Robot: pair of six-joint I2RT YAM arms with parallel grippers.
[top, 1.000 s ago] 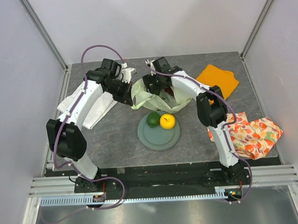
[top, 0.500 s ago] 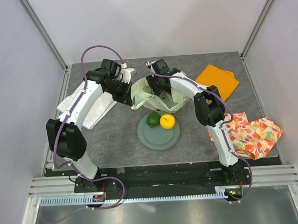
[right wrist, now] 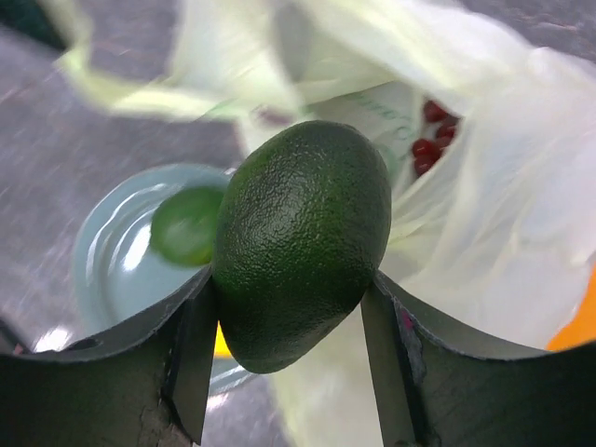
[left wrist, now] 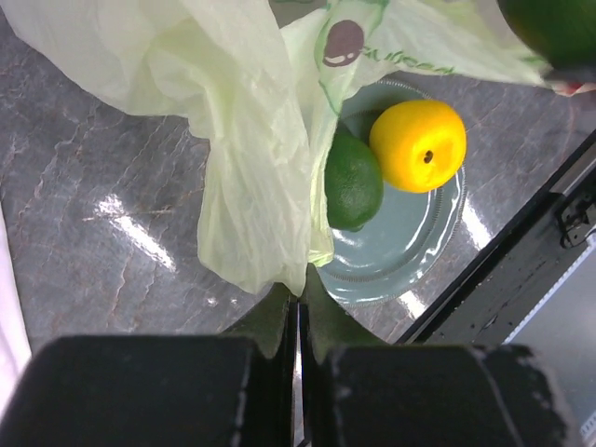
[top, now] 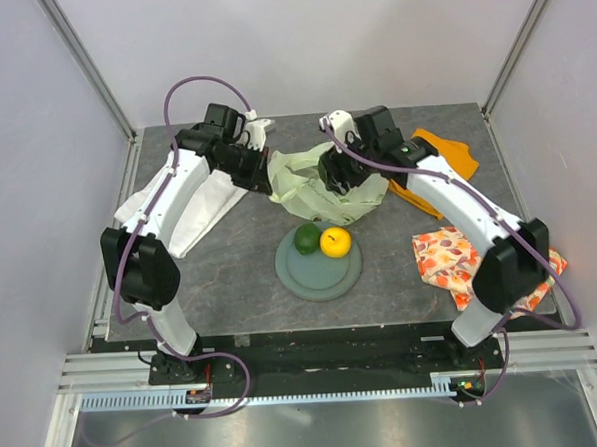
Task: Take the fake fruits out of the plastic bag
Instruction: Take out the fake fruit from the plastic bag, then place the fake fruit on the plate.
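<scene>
The pale yellow-green plastic bag (top: 317, 187) lies behind the grey-green plate (top: 321, 272). My left gripper (top: 260, 177) is shut on the bag's left edge (left wrist: 247, 158), pinched between the fingertips (left wrist: 279, 312). My right gripper (top: 336, 174) is shut on a dark green fruit (right wrist: 303, 237) and holds it above the bag's mouth and the plate's far edge. A green lime (top: 306, 238) and a yellow-orange citrus (top: 336, 242) sit on the plate. Dark-red grapes (right wrist: 433, 135) show inside the bag (right wrist: 484, 233). The maroon round fruit is hidden.
A white folded cloth (top: 192, 204) lies at the left under my left arm. A plain orange cloth (top: 445, 156) lies at the back right. The fruit-print cloth (top: 461, 265) lies at the right, partly under my right arm.
My right gripper has come up out of the bag with the dark green fruit, and the right arm has swung out to the right. The left gripper still holds the bag's edge.
</scene>
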